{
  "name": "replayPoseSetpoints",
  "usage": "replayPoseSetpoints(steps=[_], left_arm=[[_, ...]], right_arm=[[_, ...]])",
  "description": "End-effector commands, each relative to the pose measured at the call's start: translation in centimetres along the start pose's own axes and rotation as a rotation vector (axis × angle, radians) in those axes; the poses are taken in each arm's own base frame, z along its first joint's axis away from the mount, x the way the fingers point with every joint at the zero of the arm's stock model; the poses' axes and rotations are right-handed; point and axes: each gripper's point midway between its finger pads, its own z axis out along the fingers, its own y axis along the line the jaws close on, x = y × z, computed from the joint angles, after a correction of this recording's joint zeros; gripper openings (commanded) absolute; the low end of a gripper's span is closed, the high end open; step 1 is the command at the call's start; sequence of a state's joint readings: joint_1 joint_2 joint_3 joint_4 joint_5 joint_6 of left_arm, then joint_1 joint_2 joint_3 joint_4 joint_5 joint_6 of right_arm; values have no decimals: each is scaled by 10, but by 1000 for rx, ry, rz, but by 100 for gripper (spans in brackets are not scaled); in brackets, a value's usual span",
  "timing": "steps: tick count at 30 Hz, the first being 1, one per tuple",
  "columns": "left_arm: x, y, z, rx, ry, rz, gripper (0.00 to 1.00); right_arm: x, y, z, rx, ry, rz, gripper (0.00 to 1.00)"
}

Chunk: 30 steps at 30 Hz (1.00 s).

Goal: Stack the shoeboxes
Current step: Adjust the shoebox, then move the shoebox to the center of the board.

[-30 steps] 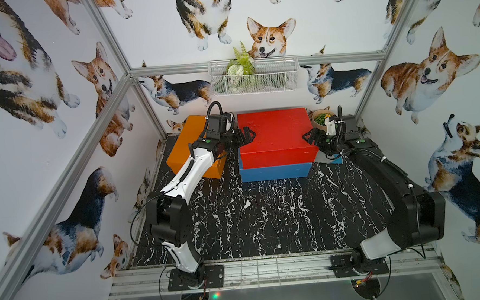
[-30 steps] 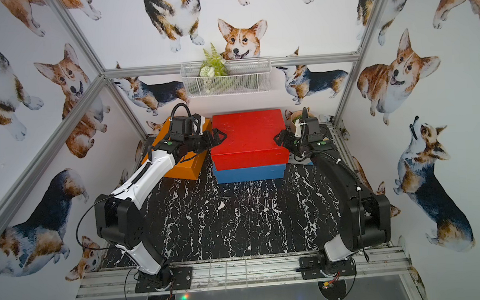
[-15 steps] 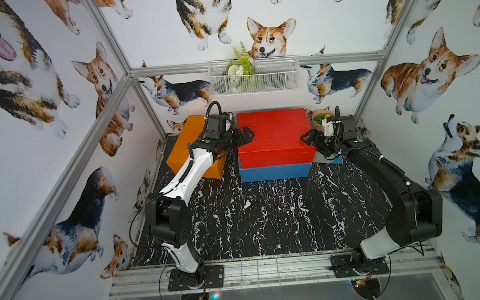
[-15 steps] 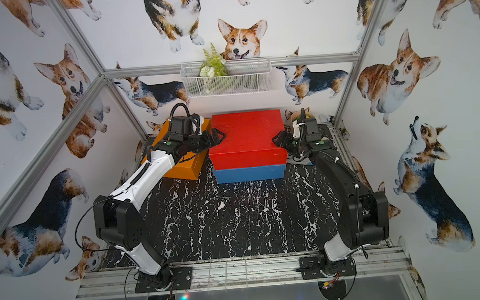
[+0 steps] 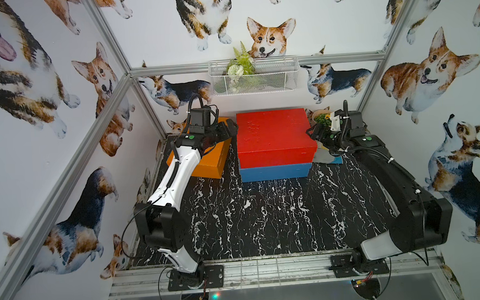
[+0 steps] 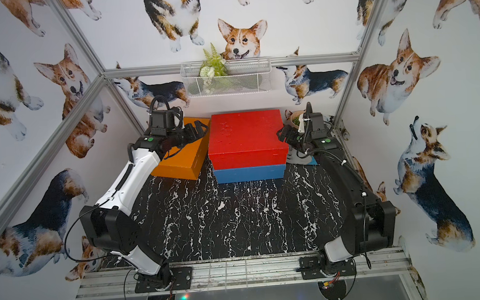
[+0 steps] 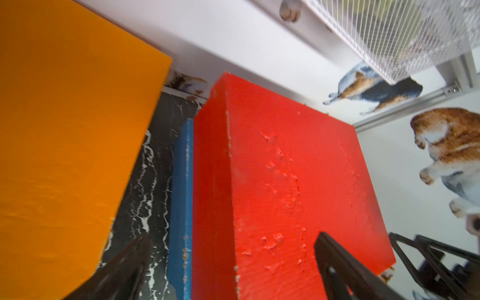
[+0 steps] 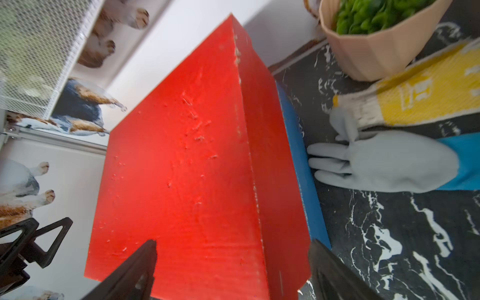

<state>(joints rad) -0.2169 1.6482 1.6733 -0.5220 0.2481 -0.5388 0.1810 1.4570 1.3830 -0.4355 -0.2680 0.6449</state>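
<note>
Marbled table (image 5: 264,211) | red box (image 5: 271,132) on blue (image 5: 274,173), orange (image 5: 205,163) aside | left claw (image 5: 228,128), right claw (image 5: 314,132) spread at its ends | retreat level, no nudging

One red shoebox (image 5: 272,135) sits between the left jaws and the right jaws, one blue shoebox (image 5: 274,172) under it, and one orange shoebox (image 5: 208,165) beside the left jaws: three in all. Beside the right jaws are two gloves, one grey glove (image 8: 384,161) and one yellow glove (image 8: 426,93), and one potted plant (image 8: 376,52). One wire basket (image 5: 253,79) hangs above.
</note>
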Motion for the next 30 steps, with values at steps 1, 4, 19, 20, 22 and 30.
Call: replayPoseSetpoints(steps=[1, 4, 19, 20, 22, 30], left_arm=[[-19, 28, -24, -124, -57, 19, 100], [-21, 68, -31, -201, -72, -66, 100], [24, 205, -45, -71, -244, -581, 95], [26, 211, -43, -48, -255, -601, 95], [26, 219, -40, -8, -272, -620, 95], [20, 227, -23, 76, -298, -622, 96]], right_arm=[[-4, -4, -15, 52, -25, -23, 93], [-5, -4, -25, 56, -45, -25, 93], [1, 1, -57, 32, -91, -31, 93], [1, 2, -57, 29, -89, -31, 93], [3, 1, -56, 25, -85, -30, 93], [5, 0, -56, 28, -82, -32, 93]])
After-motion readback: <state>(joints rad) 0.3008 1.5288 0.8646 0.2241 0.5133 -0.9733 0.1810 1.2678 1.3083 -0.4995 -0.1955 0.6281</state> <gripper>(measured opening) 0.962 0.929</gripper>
